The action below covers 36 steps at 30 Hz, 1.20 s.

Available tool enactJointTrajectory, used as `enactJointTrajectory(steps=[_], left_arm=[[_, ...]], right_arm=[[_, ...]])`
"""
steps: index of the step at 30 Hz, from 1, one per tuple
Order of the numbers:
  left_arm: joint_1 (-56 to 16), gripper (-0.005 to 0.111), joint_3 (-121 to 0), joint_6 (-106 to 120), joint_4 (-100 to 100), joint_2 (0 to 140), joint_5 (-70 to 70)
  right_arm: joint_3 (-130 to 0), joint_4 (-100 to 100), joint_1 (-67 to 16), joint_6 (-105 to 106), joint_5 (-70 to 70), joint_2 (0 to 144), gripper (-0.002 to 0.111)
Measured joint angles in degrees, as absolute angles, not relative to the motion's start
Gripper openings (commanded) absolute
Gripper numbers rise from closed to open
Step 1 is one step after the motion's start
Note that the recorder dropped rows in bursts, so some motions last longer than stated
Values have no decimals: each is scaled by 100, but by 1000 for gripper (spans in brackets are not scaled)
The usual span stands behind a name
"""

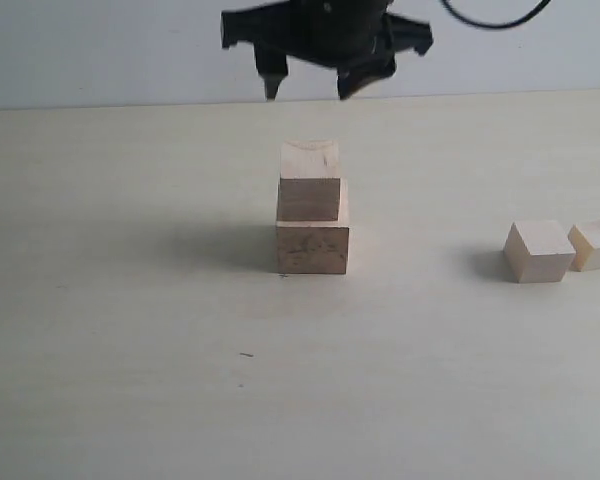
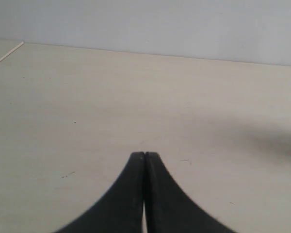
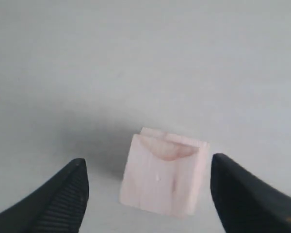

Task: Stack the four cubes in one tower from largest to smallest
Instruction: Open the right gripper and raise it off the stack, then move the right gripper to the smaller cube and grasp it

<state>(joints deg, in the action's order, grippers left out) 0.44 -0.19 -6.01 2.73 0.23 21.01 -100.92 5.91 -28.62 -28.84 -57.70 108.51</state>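
Mid-table stands a two-block tower: the largest cube (image 1: 312,248), with dark grain smudges, carries the second cube (image 1: 309,182). My right gripper (image 1: 310,92) hangs open just above that stack, touching nothing. In the right wrist view the upper cube's top (image 3: 162,179) lies between the spread fingers of the right gripper (image 3: 149,160). The third cube (image 1: 538,250) and the smallest cube (image 1: 594,245) sit side by side on the table at the right. My left gripper (image 2: 144,154) is shut and empty over bare table; it does not show in the exterior view.
The pale tabletop (image 1: 130,330) stretches around the stack, with a grey wall (image 1: 100,50) behind its far edge. A black cable (image 1: 495,20) loops near the arm at the top.
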Motion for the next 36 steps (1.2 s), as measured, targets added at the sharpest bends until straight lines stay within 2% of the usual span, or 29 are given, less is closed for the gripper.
enactJointTrajectory(steps=[3, 6, 11, 14, 23, 29, 36], left_arm=[[44, 0, -19, -601, 273, 23, 2101], [44, 0, -19, -601, 273, 23, 2101], [44, 0, -19, -601, 273, 23, 2101], [44, 0, -19, -601, 273, 23, 2101], [44, 0, -19, -601, 273, 23, 2101], [44, 0, -19, -601, 273, 23, 2101], [44, 0, -19, -601, 273, 23, 2101]], right_arm=[[-10333, 1073, -2636, -2576, -6224, 10520, 65], [-10369, 1358, -2017, -2091, -6737, 10416, 64], [-10133, 356, -754, -1147, -6934, 10580, 64], [-9778, 49, -406, -860, -6977, 10721, 64], [-8220, 132, -281, -625, -6990, 10828, 64], [-7233, 682, -227, -1037, -6195, 10828, 64], [-6839, 924, -159, -1326, -5520, 10860, 64]])
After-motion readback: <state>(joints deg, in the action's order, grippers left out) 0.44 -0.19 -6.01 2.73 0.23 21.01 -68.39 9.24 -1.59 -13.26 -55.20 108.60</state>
